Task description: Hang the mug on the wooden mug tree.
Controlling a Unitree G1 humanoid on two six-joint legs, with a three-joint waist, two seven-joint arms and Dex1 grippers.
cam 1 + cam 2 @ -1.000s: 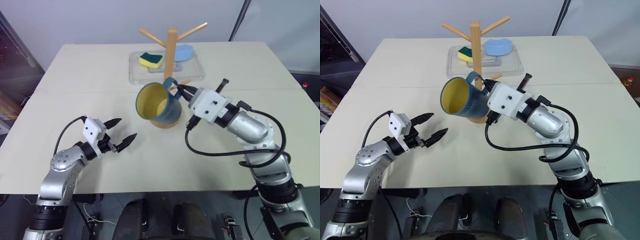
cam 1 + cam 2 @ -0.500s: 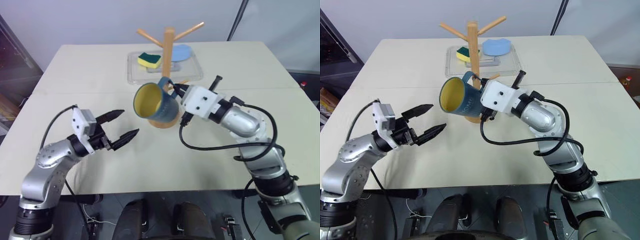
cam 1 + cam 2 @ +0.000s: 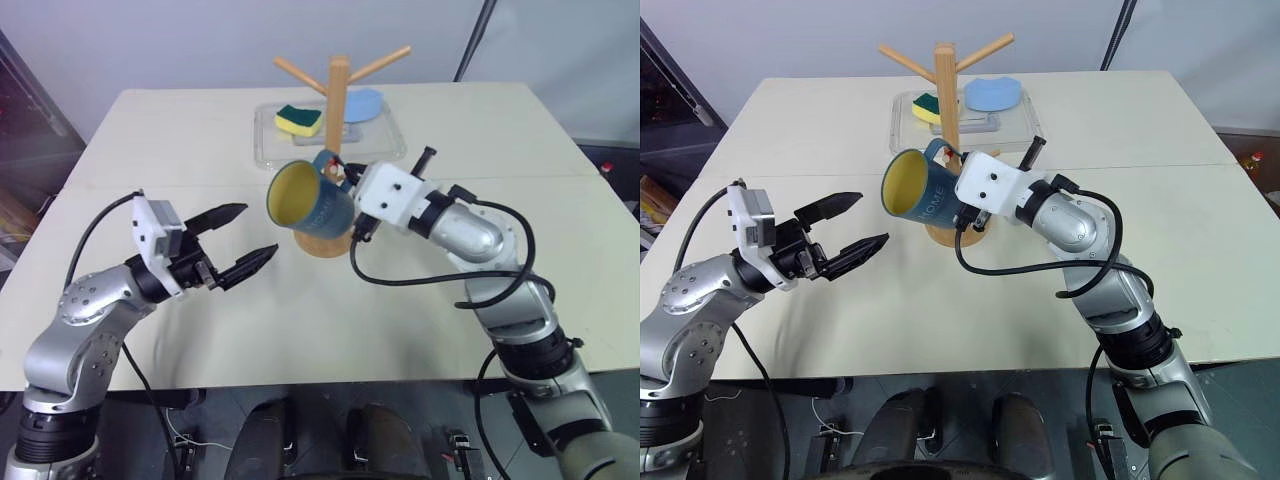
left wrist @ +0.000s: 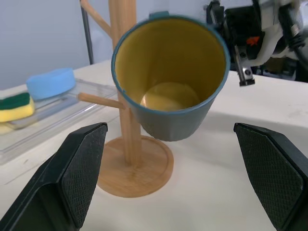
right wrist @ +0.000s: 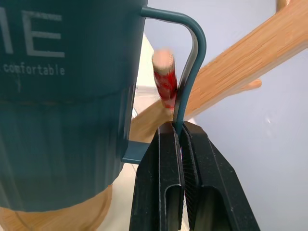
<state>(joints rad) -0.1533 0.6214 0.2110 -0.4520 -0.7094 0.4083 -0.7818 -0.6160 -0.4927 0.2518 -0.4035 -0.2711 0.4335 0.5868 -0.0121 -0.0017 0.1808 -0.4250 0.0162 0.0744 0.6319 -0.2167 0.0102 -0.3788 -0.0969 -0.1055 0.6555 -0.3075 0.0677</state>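
The right gripper [image 5: 182, 132] has its two black fingers pressed together on the thin loop handle of the teal-blue mug [image 3: 308, 198], pinching it and holding the mug clear of the table [image 3: 480, 140]. The mug is tipped on its side, with its yellow interior facing the left arm and pale lettering showing on its outer wall. It hangs directly in front of the wooden mug tree [image 3: 339, 95], above the tree's round base. In the right wrist view, a red-marked peg tip [image 5: 164, 77] stands inside the opening of the handle loop, just beside the handle strap; whether peg and handle touch cannot be told. The left gripper [image 3: 238, 240] is held above the table, well apart from the mug, with its fingers spread wide and holding nothing; they point toward the mug's open mouth. Behind the tree, a clear tray [image 3: 266, 140] carries a yellow-and-green sponge [image 3: 299, 119] and a round blue sponge [image 3: 367, 102].
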